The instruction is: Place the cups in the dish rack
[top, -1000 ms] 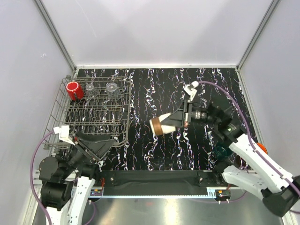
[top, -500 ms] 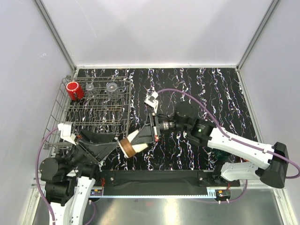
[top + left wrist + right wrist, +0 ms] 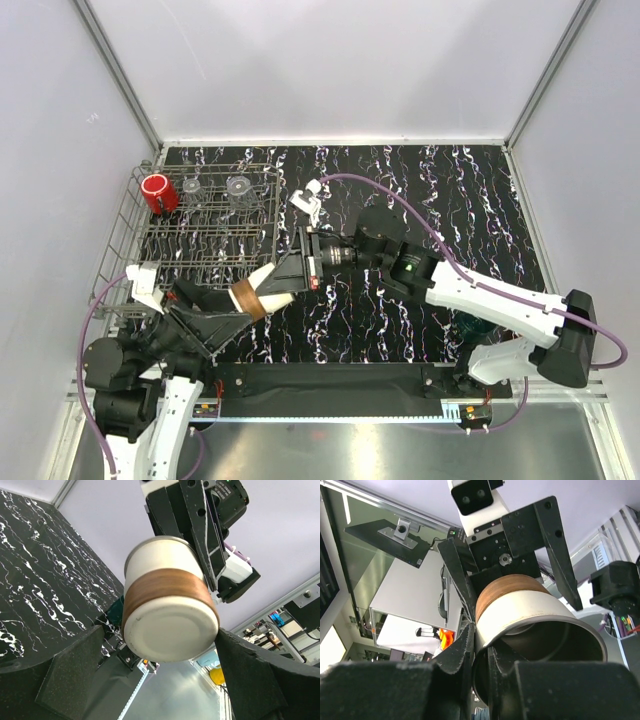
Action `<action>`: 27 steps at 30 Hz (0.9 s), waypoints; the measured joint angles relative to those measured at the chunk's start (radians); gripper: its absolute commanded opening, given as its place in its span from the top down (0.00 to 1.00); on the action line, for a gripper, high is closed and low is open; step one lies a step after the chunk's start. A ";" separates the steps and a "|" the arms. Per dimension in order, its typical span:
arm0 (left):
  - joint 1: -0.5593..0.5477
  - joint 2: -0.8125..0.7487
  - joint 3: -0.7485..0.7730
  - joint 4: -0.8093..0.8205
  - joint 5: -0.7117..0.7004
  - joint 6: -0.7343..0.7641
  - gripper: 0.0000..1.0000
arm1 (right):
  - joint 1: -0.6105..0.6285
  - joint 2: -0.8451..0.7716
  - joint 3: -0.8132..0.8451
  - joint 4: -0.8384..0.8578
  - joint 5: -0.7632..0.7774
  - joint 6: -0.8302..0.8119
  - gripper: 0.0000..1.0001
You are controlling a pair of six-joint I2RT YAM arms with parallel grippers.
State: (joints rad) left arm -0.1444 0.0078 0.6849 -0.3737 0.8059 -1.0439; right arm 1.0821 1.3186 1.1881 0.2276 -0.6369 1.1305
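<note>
cream cup (image 3: pixel 253 297) held by right gripper (image 3: pixel 279 282), between wide-spread left gripper (image 3: pixel 228 316)

The right arm (image 3: pixel 450 290) now stretches across to the near-left part of the bench, no longer mid-right. The cream cup (image 3: pixel 252 293) in its jaws now sits between the left arm's (image 3: pixel 165 395) spread jaws, beside the dish rack's (image 3: pixel 271 215) near right corner.

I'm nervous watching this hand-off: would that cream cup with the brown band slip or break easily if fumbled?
The cream cup looks rigid, perhaps ceramic, so probably breakable if dropped. Its smooth wall may be slippery, and the right fingers pinch only its rim. Being round, it would likely roll if laid sideways.
</note>
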 measured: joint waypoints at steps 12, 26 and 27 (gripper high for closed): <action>0.000 0.000 0.011 -0.008 -0.005 -0.005 0.51 | 0.043 0.077 0.037 0.037 0.018 0.000 1.00; 0.001 0.154 0.165 -0.249 -0.064 0.161 1.00 | 0.041 0.027 0.130 -0.307 0.195 -0.171 0.00; 0.001 0.198 0.208 -0.299 -0.086 0.197 1.00 | 0.035 0.010 0.148 -0.374 0.235 -0.194 0.00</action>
State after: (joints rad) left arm -0.1436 0.2058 0.8925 -0.6727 0.7200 -0.8471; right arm 1.1172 1.3289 1.3357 -0.1467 -0.4023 0.9363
